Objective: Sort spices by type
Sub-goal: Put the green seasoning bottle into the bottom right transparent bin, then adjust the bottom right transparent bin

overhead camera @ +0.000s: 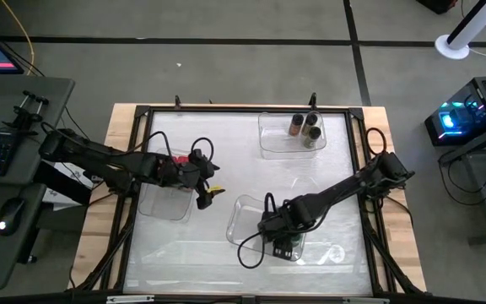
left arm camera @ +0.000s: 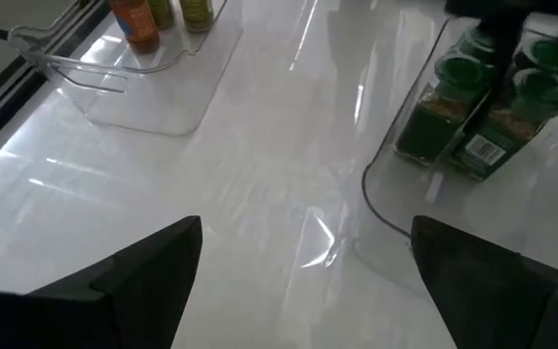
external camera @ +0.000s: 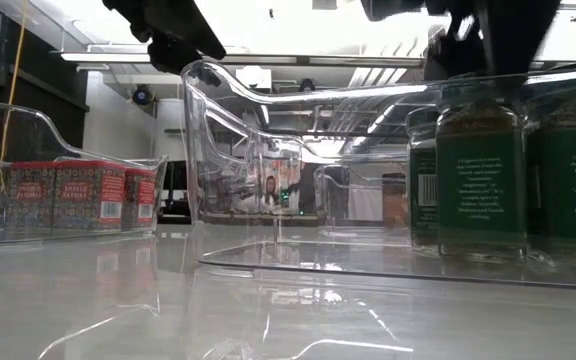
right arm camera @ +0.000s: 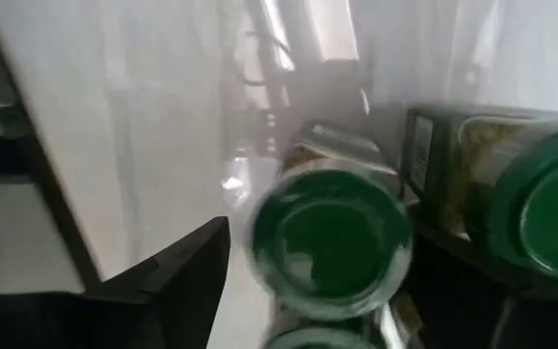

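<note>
— Now, item one: green jars (left arm camera: 458, 121). Where, and how do they handle?

— In the clear tray (overhead camera: 241, 221), right under the right claw (overhead camera: 283, 245). One lid (right arm camera: 329, 240) sits between its fingers, which look spread around it; whether they touch it I can't tell. Small, rigid, probably light, smooth-walled and likely slippery. I'd take one just below the lid, across its width.

— Item two?

— Red boxes (external camera: 63, 197), in a tray just behind the left claw (overhead camera: 202, 196). Flat sides, stiff; should grip squarely.

— Left claw's state?

— Wide open, nothing in it, over bare table between the trays.

— Item three?

— Brown jars (overhead camera: 304, 127), far tray, well beyond both claws. Same handling as the green, I'd judge.

— Anything hidden?

— The right arm covers most of the green jars from overhead, so the count is unsure. Red boxes are largely under the left arm. Tray walls glare and blur edges; brown-jar labels are unreadable.
</note>
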Robot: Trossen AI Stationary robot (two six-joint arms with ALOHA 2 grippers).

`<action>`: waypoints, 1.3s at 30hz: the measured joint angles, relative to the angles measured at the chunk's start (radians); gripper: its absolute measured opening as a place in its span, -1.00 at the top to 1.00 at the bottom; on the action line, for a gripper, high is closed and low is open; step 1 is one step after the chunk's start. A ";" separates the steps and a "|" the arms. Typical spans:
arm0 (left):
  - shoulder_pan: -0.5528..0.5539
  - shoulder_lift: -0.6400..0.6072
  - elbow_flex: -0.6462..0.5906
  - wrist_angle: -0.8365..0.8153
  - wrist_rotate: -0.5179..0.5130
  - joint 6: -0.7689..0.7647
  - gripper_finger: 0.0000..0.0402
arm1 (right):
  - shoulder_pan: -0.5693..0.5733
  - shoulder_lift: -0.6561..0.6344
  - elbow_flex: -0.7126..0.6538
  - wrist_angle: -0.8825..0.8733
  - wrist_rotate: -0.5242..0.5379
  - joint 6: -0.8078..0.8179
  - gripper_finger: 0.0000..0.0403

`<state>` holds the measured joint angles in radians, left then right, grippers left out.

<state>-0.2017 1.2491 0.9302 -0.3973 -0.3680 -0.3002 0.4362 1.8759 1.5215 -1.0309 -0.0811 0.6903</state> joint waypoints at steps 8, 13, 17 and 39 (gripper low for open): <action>0.034 0.000 0.000 0.004 0.004 0.033 -0.77 | 0.011 0.000 0.206 -0.090 0.050 -0.113 -0.42; 0.046 0.000 0.000 0.004 0.017 0.033 -0.77 | 0.006 0.000 0.327 -0.172 0.239 -0.155 -0.42; 0.045 0.000 0.000 0.003 0.020 0.034 -0.77 | -0.033 -0.001 0.340 -0.184 0.378 -0.168 -0.30; -0.095 -0.338 0.002 -0.061 -0.005 -0.018 -0.77 | -0.318 -0.001 -0.032 0.351 0.286 -0.176 0.99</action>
<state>-0.2968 0.9111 0.9318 -0.4579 -0.3732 -0.3183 0.1182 1.8751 1.4893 -0.6799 0.2047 0.5143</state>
